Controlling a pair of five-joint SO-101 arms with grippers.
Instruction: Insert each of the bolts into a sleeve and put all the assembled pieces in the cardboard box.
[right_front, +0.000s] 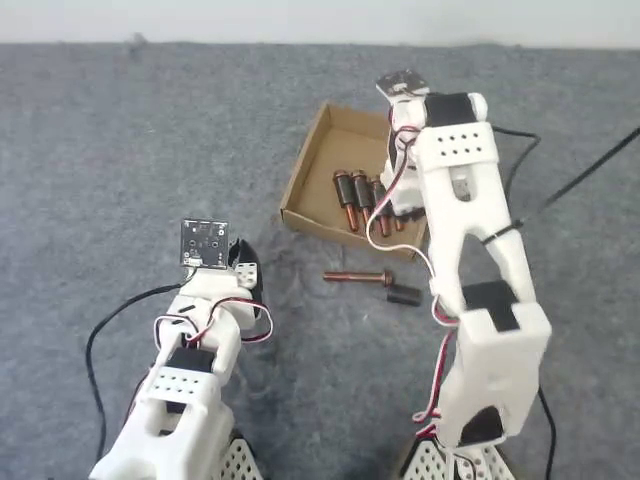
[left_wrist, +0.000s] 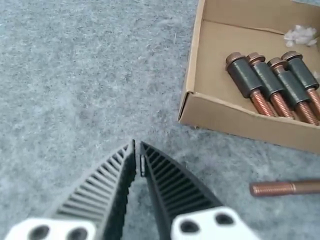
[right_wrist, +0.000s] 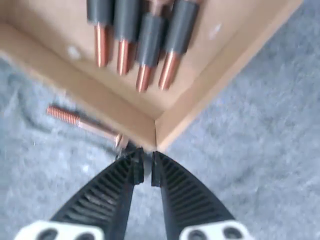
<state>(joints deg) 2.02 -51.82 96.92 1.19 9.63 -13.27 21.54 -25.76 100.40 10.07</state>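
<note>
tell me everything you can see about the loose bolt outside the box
The loose bolt looks like copper-coloured metal: a slim shank, threaded at one end, with a wider head at the other. It lies flat, unsleeved, on the grey carpet just outside the cardboard box. A black sleeve lies by its head; contact unclear.

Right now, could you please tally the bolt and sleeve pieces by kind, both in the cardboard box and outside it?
Copper bolts in dark grey sleeves, inside the brown cardboard box: 4
Bare copper bolt on the grey carpet: 1
Loose dark cylindrical sleeve beside it: 1
Total: 6
</note>
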